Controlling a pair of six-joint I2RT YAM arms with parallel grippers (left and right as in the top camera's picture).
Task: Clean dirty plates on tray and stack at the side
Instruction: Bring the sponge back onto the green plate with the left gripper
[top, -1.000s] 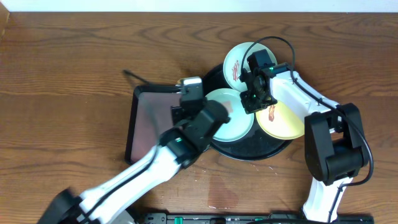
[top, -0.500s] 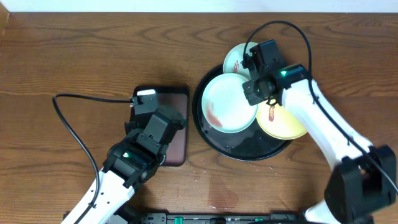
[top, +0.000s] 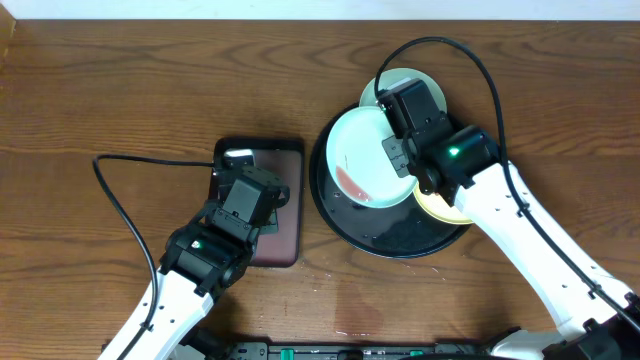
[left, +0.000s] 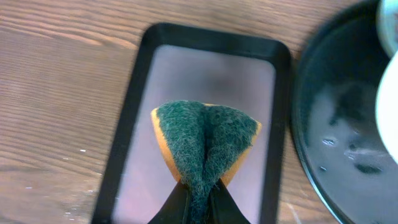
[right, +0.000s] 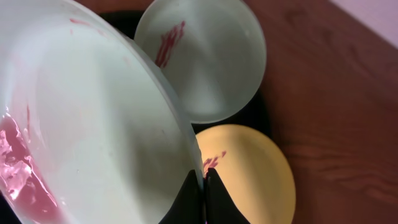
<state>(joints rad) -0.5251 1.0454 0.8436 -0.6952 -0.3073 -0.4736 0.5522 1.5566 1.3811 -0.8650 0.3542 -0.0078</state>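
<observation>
My right gripper (top: 398, 152) is shut on the right rim of a light blue plate (top: 365, 155), holding it tilted above the round black tray (top: 385, 238). A wet reddish smear (right: 22, 168) sits on the plate's low side (right: 87, 118). Under it lie a second blue plate (right: 205, 59) with a red streak and a pale yellow plate (right: 249, 171) with a smear. My left gripper (left: 199, 202) is shut on a green and yellow sponge (left: 205, 134) over the rectangular tray (left: 205, 71).
The dark rectangular tray (top: 290, 235) lies just left of the black tray on the wooden table. A black cable (top: 130, 165) loops left of my left arm. The black tray's floor (left: 339, 124) looks wet. Bare wood lies to the left and back.
My left gripper drew the sponge back from the held plate to the rectangular tray. My right gripper lifted and tilted the blue plate, which still shows a reddish smear.
</observation>
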